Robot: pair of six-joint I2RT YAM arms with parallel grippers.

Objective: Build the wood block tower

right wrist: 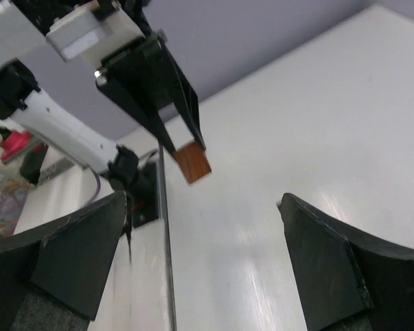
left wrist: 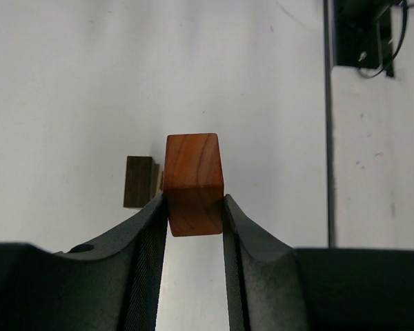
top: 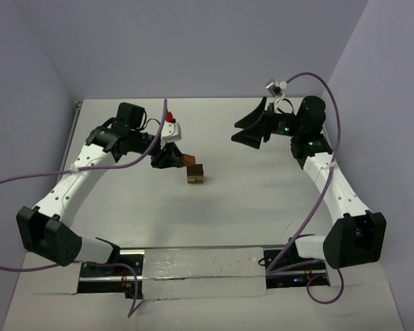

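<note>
My left gripper [top: 179,158] is shut on a reddish-brown block [top: 189,160] and holds it above the table, just left of and behind a small stack of wooden blocks [top: 196,174]. In the left wrist view the reddish block [left wrist: 193,181] sits clamped between the fingertips of the left gripper [left wrist: 193,201], and a darker wooden block [left wrist: 139,181] lies on the table below and to its left. My right gripper [top: 250,129] is open and empty, raised just right of the middle. The right wrist view shows its gripper [right wrist: 203,200] spread wide, with the held reddish block [right wrist: 192,162] in the distance.
The white table [top: 248,200] is walled by purple-grey panels on three sides. A metal rail [top: 193,265] with both arm bases runs along the near edge. Purple cables loop from each arm.
</note>
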